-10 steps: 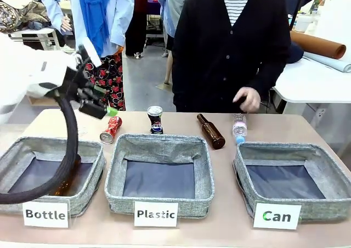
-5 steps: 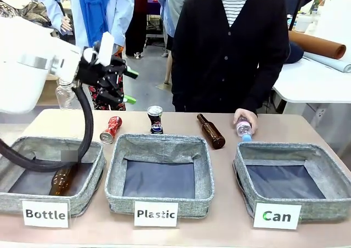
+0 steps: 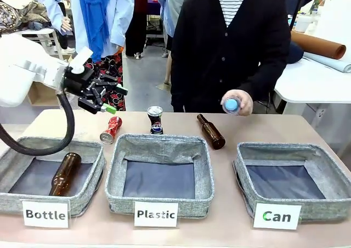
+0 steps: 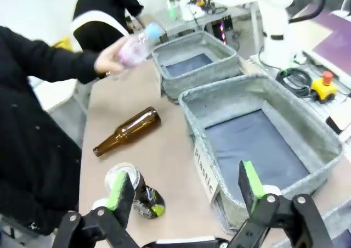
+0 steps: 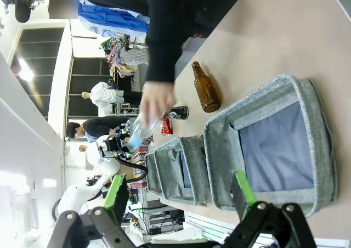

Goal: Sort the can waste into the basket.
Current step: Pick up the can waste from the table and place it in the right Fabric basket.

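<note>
Left gripper [image 3: 116, 100] upper left, jaws apart, empty. Right gripper [image 5: 178, 196] jaws apart. Dented red metal can [image 3: 111, 129] lying, dark Pepsi can [image 3: 155, 119] upright, centre-left. Grey fabric "Can" basket [image 3: 329, 207] lower right.

Near row on table [image 3: 230, 226], left to right: basket marked Bottle [image 3: 33, 144], basket marked Plastic [image 3: 162, 142], basket marked Can [image 3: 290, 147]. One bottle [image 3: 64, 173] lying in left basket. Far row behind baskets, left to right: lying can [image 3: 111, 129], upright can [image 3: 155, 119], second bottle [image 3: 211, 131] on its side.
</note>
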Available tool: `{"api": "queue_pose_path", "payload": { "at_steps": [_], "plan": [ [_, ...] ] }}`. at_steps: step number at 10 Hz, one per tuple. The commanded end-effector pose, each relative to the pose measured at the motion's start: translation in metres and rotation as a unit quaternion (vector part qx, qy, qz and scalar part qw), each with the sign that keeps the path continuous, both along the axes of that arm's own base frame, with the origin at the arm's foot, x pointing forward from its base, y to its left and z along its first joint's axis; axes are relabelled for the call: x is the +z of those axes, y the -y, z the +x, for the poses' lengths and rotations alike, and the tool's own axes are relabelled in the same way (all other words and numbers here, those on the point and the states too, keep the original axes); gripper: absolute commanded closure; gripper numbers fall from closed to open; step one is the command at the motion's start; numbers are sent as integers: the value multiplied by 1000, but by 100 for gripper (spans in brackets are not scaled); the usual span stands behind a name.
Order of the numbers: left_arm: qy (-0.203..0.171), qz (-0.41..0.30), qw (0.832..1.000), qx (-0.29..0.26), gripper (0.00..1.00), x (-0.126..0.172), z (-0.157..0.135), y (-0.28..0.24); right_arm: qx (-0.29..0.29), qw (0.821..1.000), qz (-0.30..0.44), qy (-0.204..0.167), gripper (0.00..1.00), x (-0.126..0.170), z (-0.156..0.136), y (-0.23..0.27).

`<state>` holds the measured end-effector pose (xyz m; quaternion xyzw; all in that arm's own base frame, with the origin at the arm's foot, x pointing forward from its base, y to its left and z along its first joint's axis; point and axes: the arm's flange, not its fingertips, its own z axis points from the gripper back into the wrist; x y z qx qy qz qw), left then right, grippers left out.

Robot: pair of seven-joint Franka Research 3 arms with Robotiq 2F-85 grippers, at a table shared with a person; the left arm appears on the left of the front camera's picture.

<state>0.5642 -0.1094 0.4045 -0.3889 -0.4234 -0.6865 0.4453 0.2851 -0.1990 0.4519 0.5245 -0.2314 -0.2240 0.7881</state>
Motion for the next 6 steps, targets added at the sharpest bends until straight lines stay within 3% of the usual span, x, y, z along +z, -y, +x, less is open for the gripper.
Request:
{"api": "queue_pose_path", "payload": {
  "at_steps": [1,2,4,5,6],
  "plan": [
    [1,3,1000,0,0,0,-3,3,-1,1000,3,20,0,1,2,1],
    [26,50,998,-2,0,-1,-7,12,-1,1000,3,20,0,1,2,1],
    [-11,49,998,-25,0,-20,20,19,-1,1000,3,20,0,1,2,1],
    [-23,20,997,-65,0,-4,14,-6,-1,1000,3,20,0,1,2,1],
    [-11,-1,997,-76,0,17,-12,-44,-1,1000,3,20,0,1,2,1]
  ]
}}
